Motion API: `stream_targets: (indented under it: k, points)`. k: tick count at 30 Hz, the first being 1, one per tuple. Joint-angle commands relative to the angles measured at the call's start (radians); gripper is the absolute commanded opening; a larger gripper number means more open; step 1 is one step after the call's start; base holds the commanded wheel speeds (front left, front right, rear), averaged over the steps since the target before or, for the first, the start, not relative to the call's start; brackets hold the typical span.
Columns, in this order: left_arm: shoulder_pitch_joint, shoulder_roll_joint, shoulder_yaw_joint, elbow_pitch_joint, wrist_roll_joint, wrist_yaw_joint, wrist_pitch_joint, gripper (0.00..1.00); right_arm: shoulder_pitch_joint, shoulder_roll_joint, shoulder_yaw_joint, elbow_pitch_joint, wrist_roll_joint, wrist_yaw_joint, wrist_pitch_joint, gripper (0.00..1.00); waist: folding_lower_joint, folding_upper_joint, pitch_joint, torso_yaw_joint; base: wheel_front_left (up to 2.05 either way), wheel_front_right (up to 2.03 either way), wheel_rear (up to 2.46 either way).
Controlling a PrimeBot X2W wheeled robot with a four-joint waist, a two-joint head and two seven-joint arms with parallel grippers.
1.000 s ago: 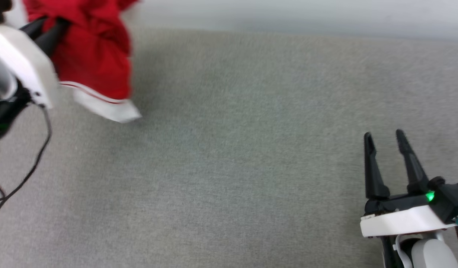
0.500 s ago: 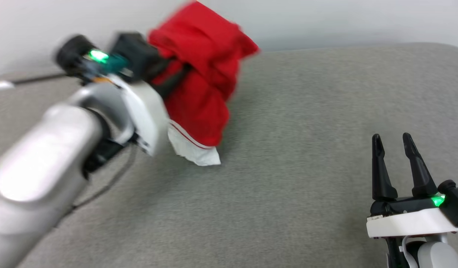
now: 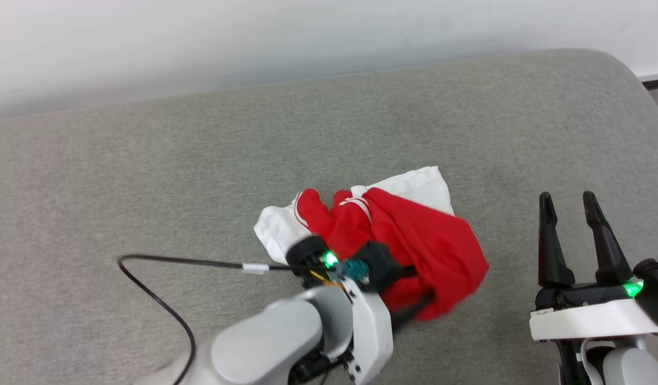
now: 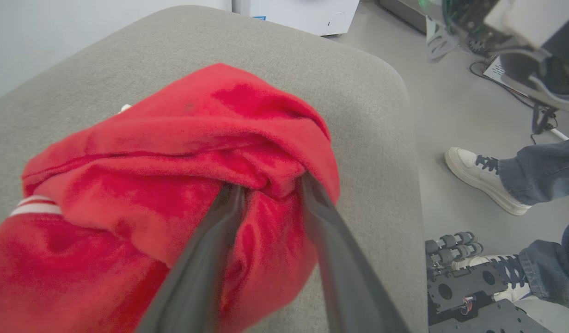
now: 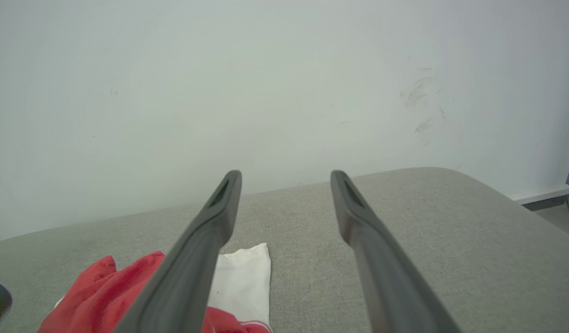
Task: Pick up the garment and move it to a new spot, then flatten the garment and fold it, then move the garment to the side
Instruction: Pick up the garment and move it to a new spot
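The grey cushion (image 3: 147, 160) carries the garment (image 3: 435, 251), which lies crumpled near its middle, somewhat toward the front edge. The garment's long axis runs aslant, with the white sleeves toward the back and left and the red bulk toward the front right. The left gripper (image 4: 271, 184) has its fingers apart, tips under a red fold; whether they pinch it I cannot tell. By the front right corner, the right gripper (image 3: 566, 195) has its jaws wide apart and empty, pointing toward the back edge.
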Motion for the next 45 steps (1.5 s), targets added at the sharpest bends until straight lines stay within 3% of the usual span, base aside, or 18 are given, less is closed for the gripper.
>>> stream_targets:
  k: [1, 7, 13, 24, 27, 31, 37, 45]
  points:
    - [0.014, -0.014, -0.008, 0.023, 0.002, 0.001, -0.021, 1.00, 0.002, 0.002, 0.000, -0.002, -0.009, 0.000, -0.002, 1.00, 0.0001, -0.0001, -0.006, 0.010, 0.00, 0.00, 0.00]
    - [0.022, -0.040, -0.013, 0.085, -0.028, 0.001, -0.116, 1.00, 0.015, 0.001, -0.008, -0.001, -0.041, 0.000, -0.002, 1.00, 0.0001, -0.0001, -0.036, 0.068, 0.00, 0.00, 0.00]
    - [0.010, 0.002, 0.056, 0.080, -0.048, 0.025, -0.198, 1.00, 0.022, 0.002, -0.029, 0.000, -0.057, 0.000, -0.002, 1.00, 0.0001, -0.0001, -0.076, 0.127, 0.00, 0.00, 0.00]
    - [0.146, 0.177, 0.364, -0.056, -0.123, 0.227, -0.271, 1.00, 0.046, 0.002, -0.056, -0.005, -0.089, 0.000, -0.002, 1.00, 0.0001, -0.0001, -0.130, 0.235, 0.00, 0.00, 0.00]
    - [0.240, 0.205, 0.458, -0.117, -0.112, 0.254, -0.271, 1.00, 0.051, 0.001, -0.067, -0.011, -0.092, 0.000, -0.002, 1.00, 0.0001, -0.0001, -0.137, 0.251, 0.00, 0.00, 0.00]
    - [0.384, 0.210, 0.557, -0.165, -0.090, 0.258, -0.271, 1.00, 0.069, 0.002, -0.068, -0.021, -0.083, 0.000, -0.002, 1.00, 0.0001, -0.0001, -0.143, 0.265, 0.00, 0.00, 0.00]
    - [0.584, 0.130, 0.699, -0.237, 0.023, 0.254, -0.271, 1.00, 0.093, 0.001, -0.056, -0.034, -0.071, 0.000, -0.002, 1.00, 0.0001, -0.0001, -0.150, 0.270, 0.00, 0.00, 0.00]
    - [0.707, 0.012, 0.848, -0.274, 0.198, 0.186, -0.271, 1.00, 0.102, 0.001, -0.051, -0.039, -0.069, 0.000, -0.002, 1.00, 0.0001, -0.0001, -0.156, 0.261, 0.00, 0.00, 0.00]
